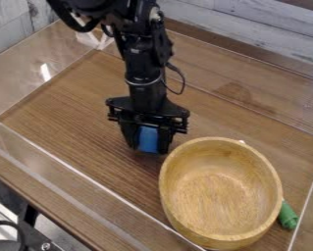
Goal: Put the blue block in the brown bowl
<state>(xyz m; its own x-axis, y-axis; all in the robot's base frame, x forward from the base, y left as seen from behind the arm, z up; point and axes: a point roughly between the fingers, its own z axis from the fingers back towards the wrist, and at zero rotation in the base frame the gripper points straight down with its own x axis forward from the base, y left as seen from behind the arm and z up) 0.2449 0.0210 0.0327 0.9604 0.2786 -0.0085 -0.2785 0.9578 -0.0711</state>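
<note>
Blue block gripped at the table beside the bowl

The gripper (149,139) is pointed straight down from the upright arm, closed on the blue block (151,138), low over the wooden table (67,108), just left of the brown bowl (222,191).

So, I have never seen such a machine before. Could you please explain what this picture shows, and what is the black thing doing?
The black thing is a robot arm. At its end is a pincer, pointing straight down at a wooden table. There is one picture, taken by a camera that looks down at the table from above and to one side. The pincer is shut on a small blue block, low at the table; whether the block still touches the wood is hard to tell. Right beside it stands a large brown bowl, which is empty. A tiny green object lies just past the bowl's right rim. Clear walls surround the table.
</note>
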